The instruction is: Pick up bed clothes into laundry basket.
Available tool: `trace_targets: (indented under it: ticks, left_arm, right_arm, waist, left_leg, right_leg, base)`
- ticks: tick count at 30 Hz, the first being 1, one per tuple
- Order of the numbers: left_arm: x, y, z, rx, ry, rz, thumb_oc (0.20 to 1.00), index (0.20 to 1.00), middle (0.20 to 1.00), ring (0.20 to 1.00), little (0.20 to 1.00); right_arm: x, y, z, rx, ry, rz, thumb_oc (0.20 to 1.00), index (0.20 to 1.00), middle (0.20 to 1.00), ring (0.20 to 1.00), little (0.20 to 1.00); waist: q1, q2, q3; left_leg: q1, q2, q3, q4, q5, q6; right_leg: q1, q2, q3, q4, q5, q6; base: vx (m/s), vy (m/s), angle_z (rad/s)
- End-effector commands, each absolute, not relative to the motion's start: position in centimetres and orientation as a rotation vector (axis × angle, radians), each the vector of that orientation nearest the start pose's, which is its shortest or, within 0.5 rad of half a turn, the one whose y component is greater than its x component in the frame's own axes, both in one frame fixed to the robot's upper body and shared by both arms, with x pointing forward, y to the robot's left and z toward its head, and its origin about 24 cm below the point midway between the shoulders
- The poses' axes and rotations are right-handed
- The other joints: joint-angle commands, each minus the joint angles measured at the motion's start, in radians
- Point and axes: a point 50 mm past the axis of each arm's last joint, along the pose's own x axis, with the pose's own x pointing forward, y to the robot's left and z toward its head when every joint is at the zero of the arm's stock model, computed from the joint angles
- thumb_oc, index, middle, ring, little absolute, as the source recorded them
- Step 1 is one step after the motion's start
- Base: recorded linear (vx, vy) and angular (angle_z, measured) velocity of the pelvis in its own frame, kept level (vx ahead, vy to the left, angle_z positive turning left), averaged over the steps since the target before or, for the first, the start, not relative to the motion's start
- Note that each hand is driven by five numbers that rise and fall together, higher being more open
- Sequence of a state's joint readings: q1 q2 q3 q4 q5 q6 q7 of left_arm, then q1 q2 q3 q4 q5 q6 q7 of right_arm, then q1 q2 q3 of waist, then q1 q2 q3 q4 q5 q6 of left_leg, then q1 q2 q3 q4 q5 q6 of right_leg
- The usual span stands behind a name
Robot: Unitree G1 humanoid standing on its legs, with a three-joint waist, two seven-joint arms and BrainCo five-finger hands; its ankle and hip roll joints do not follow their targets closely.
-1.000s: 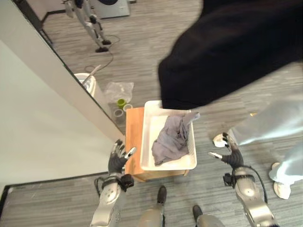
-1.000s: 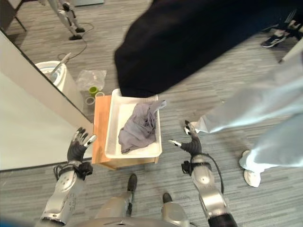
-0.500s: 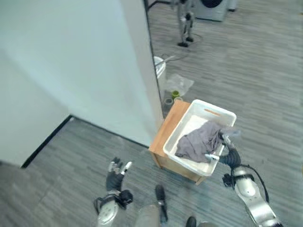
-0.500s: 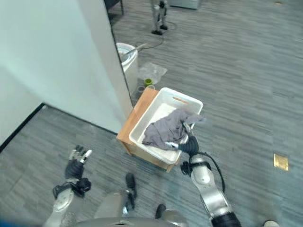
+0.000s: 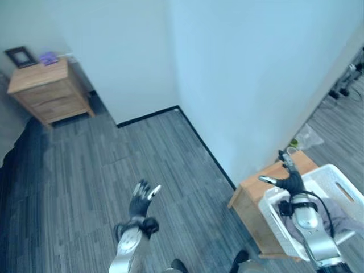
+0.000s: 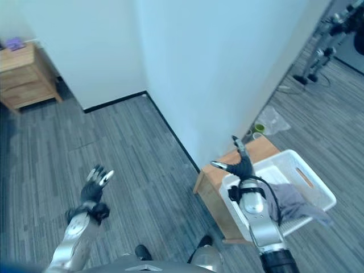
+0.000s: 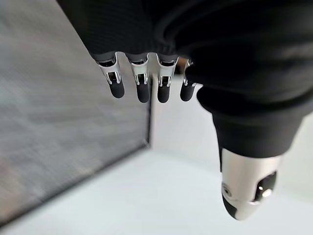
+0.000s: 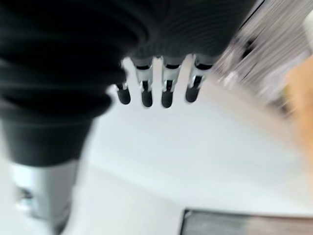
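Camera has swung left since earlier; both robot hands, left (image 5: 139, 199) and right (image 6: 241, 166), released; grey cloth (image 6: 289, 200) lies in white basket (image 6: 318, 190).

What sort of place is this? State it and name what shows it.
Probably a bedroom corner in an indoor room, perhaps a mock-up: a wooden nightstand against the pale wall, grey plank flooring, and a white laundry basket holding grey cloth on a low wooden stand.
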State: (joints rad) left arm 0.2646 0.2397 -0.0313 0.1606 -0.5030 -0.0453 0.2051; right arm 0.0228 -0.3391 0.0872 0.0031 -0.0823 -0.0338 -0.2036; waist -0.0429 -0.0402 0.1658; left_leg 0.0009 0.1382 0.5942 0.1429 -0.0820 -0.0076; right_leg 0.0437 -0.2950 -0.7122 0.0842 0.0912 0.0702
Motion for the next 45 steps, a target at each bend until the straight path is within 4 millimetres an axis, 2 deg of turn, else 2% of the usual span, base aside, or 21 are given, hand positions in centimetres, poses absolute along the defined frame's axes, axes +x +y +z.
trace_targets:
  ticks: [1,2,3,4,5,7,9,11,14,17,18,20,21,23,29,32,36,37,42,44,45]
  left_arm:
    - [19.5,23.0,-1.1,-0.154,0.236,0.298,1.000,1.000,1.000,1.000,1.000]
    - [19.4,23.4,-1.0,-0.134,0.237,0.310,1.000,1.000,1.000,1.000,1.000]
    - [19.4,23.4,-1.0,-0.133,0.236,0.311,1.000,1.000,1.000,1.000,1.000]
    - [19.4,23.4,-1.1,-0.127,0.241,0.307,1.000,1.000,1.000,1.000,1.000]
    - [19.3,23.2,-1.1,-0.130,0.240,0.296,1.000,1.000,1.000,1.000,1.000]
    - [19.7,22.9,-1.0,-0.116,0.239,0.274,1.000,1.000,1.000,1.000,1.000]
    - [20.2,22.8,-0.9,-0.107,0.231,0.264,1.000,1.000,1.000,1.000,1.000]
    - [20.3,22.6,-0.7,-0.122,0.217,0.262,1.000,1.000,1.000,1.000,1.000]
    - [20.7,22.3,-0.6,-0.134,0.205,0.255,1.000,1.000,1.000,1.000,1.000]
    - [21.1,22.1,-0.1,-0.181,0.171,0.274,1.000,1.000,1.000,1.000,1.000]
    - [21.3,22.0,0.1,-0.197,0.157,0.279,1.000,1.000,1.000,1.000,1.000]
    - [21.3,22.0,0.1,-0.200,0.156,0.287,1.000,1.000,1.000,1.000,1.000]
    - [21.5,22.2,0.2,-0.202,0.151,0.298,1.000,1.000,1.000,1.000,1.000]
    - [21.6,22.8,0.3,-0.192,0.143,0.316,1.000,1.000,1.000,1.000,1.000]
    - [22.3,23.1,1.2,-0.173,0.096,0.331,1.000,1.000,1.000,1.000,1.000]
    - [22.8,24.2,3.8,-0.177,-0.025,0.352,1.000,1.000,1.000,1.000,1.000]
    - [22.8,25.3,5.4,-0.102,-0.085,0.360,1.000,1.000,1.000,1.000,1.000]
    - [23.1,25.5,5.6,-0.060,-0.084,0.353,1.000,1.000,1.000,1.000,1.000]
    - [23.6,26.2,5.3,0.057,-0.042,0.330,1.000,1.000,1.000,1.000,1.000]
    - [23.7,26.2,5.3,0.070,-0.039,0.327,1.000,1.000,1.000,1.000,1.000]
    - [23.6,26.0,4.6,0.080,-0.004,0.312,1.000,1.000,1.000,1.000,1.000]
  right_arm:
    - [25.4,-19.5,6.3,-0.432,-0.126,-0.087,1.000,1.000,1.000,1.000,1.000]
    - [25.4,-19.0,6.2,-0.418,-0.126,-0.073,1.000,1.000,1.000,1.000,1.000]
    - [25.4,-18.9,6.2,-0.417,-0.126,-0.072,1.000,1.000,1.000,1.000,1.000]
    - [25.3,-18.5,6.2,-0.399,-0.130,-0.068,1.000,1.000,1.000,1.000,1.000]
    - [25.1,-18.7,6.3,-0.388,-0.134,-0.076,1.000,1.000,1.000,1.000,1.000]
    - [25.0,-18.8,6.5,-0.367,-0.148,-0.090,1.000,1.000,1.000,1.000,1.000]
    - [24.8,-18.9,6.5,-0.355,-0.148,-0.096,1.000,1.000,1.000,1.000,1.000]
    - [25.3,-18.7,7.1,-0.340,-0.179,-0.088,1.000,1.000,1.000,1.000,1.000]
    - [26.1,-17.8,7.8,-0.313,-0.210,-0.061,1.000,1.000,1.000,1.000,1.000]
    - [26.4,-17.9,8.5,-0.333,-0.245,-0.048,1.000,1.000,1.000,1.000,1.000]
    - [26.6,-18.0,9.0,-0.340,-0.262,-0.053,1.000,1.000,1.000,1.000,1.000]
    - [26.7,-17.9,9.2,-0.350,-0.270,-0.045,1.000,1.000,1.000,1.000,1.000]
    - [27.1,-17.9,9.8,-0.355,-0.294,-0.041,1.000,1.000,1.000,1.000,1.000]
    - [27.4,-18.0,10.8,-0.348,-0.329,-0.045,1.000,1.000,1.000,1.000,1.000]
    - [27.8,-18.6,11.5,-0.378,-0.352,-0.065,1.000,1.000,1.000,1.000,1.000]
    - [27.6,-19.8,11.4,-0.411,-0.339,-0.102,1.000,1.000,1.000,1.000,1.000]
    - [27.1,-21.0,10.2,-0.464,-0.281,-0.133,1.000,1.000,1.000,1.000,1.000]
    - [26.9,-21.3,9.7,-0.470,-0.254,-0.142,1.000,1.000,1.000,1.000,1.000]
    - [27.6,-20.2,9.0,-0.476,-0.220,-0.099,1.000,1.000,1.000,1.000,1.000]
    - [27.8,-19.7,8.9,-0.469,-0.225,-0.088,1.000,1.000,1.000,1.000,1.000]
    - [27.9,-19.0,8.6,-0.485,-0.218,-0.063,1.000,1.000,1.000,1.000,1.000]
  waist:
    - [-0.029,-0.014,0.006]
    - [-0.039,-0.022,0.025]
    - [-0.038,-0.025,0.023]
    - [-0.045,-0.029,0.024]
    - [-0.050,-0.033,0.034]
    - [-0.062,-0.037,0.040]
    - [-0.086,-0.039,0.045]
    - [-0.080,-0.044,0.056]
    - [-0.053,-0.057,0.056]
    - [-0.044,-0.048,0.079]
    - [-0.039,-0.051,0.095]
    - [-0.043,-0.037,0.096]
    - [-0.047,-0.037,0.104]
    - [-0.049,-0.045,0.091]
    - [-0.060,-0.035,0.070]
    - [-0.065,-0.004,0.046]
    - [-0.065,0.028,0.010]
    - [-0.060,0.020,-0.001]
    - [-0.064,-0.035,0.029]
    - [-0.064,-0.040,0.040]
    - [-0.066,-0.033,0.060]
  left_leg:
    - [0.210,0.078,-0.019,-0.220,0.016,-0.061]
    - [0.191,0.063,-0.069,-0.229,0.006,-0.051]
    - [0.190,0.059,-0.067,-0.229,0.005,-0.049]
    - [0.177,0.053,-0.097,-0.230,0.005,-0.047]
    - [0.151,0.026,-0.183,-0.230,0.004,-0.041]
    - [0.111,-0.001,-0.258,-0.230,0.037,-0.027]
    - [0.082,-0.045,-0.369,-0.230,0.050,-0.014]
    - [0.075,-0.097,-0.431,-0.230,0.046,0.001]
    - [0.050,-0.122,-0.457,-0.184,0.038,-0.002]
    - [-0.072,-0.126,-0.429,0.075,-0.011,-0.052]
    - [-0.127,-0.112,-0.390,0.157,0.022,-0.080]
    - [-0.136,-0.077,-0.329,0.180,0.009,-0.084]
    - [-0.162,0.012,-0.218,0.266,0.021,-0.093]
    - [-0.121,0.098,-0.155,0.269,0.010,-0.080]
    - [-0.054,0.192,-0.188,0.171,0.024,-0.117]
    - [0.013,0.280,-0.144,-0.029,0.143,-0.146]
    - [0.064,0.249,-0.117,-0.204,0.186,-0.169]
    - [0.053,0.202,-0.142,-0.216,0.169,-0.165]
    - [0.069,0.057,-0.188,-0.230,0.079,-0.081]
    - [0.072,0.044,-0.191,-0.230,0.066,-0.065]
    - [0.063,0.016,-0.222,-0.230,0.071,-0.033]
  right_leg:
    - [-0.094,-0.150,0.031,0.172,-0.010,0.083]
    - [-0.131,-0.156,0.163,0.206,0.012,0.126]
    - [-0.136,-0.160,0.168,0.210,0.012,0.127]
    - [-0.147,-0.128,0.255,0.202,-0.017,0.119]
    - [-0.153,-0.025,0.432,0.161,-0.102,0.110]
    - [-0.146,0.077,0.532,0.131,-0.145,0.069]
    - [-0.144,0.223,0.719,0.117,-0.195,0.040]
    - [-0.148,0.297,0.800,0.107,-0.188,-0.001]
    - [-0.086,0.257,0.740,0.000,-0.169,-0.020]
    - [-0.026,0.228,0.709,-0.100,-0.147,-0.041]
    - [-0.003,0.213,0.688,-0.123,-0.142,-0.047]
    - [0.020,0.209,0.655,-0.151,-0.140,-0.045]
    - [0.059,0.191,0.607,-0.171,-0.148,-0.043]
    - [0.077,0.162,0.545,-0.171,-0.143,-0.033]
    - [0.090,0.111,0.475,-0.170,-0.146,0.005]
    - [0.064,0.051,0.406,-0.169,-0.134,0.044]
    - [0.073,-0.001,0.329,-0.165,-0.116,0.083]
    - [0.075,-0.036,0.320,-0.155,-0.071,0.097]
    - [-0.050,-0.183,0.399,0.097,0.063,0.134]
    - [-0.069,-0.178,0.429,0.140,0.062,0.133]
    - [-0.114,-0.088,0.498,0.179,0.024,0.098]
  base:
    - [-0.05,0.148,1.08]
    - [-0.03,0.066,0.92]
    - [-0.02,0.070,0.91]
    - [0.08,0.070,1.18]
    - [0.06,0.054,1.09]
    - [0.05,0.020,1.47]
    - [0.09,0.045,2.36]
    - [0.10,0.034,1.80]
    - [0.06,-0.124,1.72]
    - [0.01,-0.081,0.56]
    - [-0.02,-0.057,0.45]
    - [-0.03,-0.048,0.38]
    - [-0.02,-0.065,0.24]
    - [0.01,-0.042,0.94]
    - [0.05,0.152,0.49]
    - [-0.03,0.433,0.39]
    - [0.04,0.449,0.81]
    - [0.08,0.323,1.08]
    - [0.07,0.360,0.81]
    - [0.03,0.232,0.48]
    - [0.07,0.271,0.41]
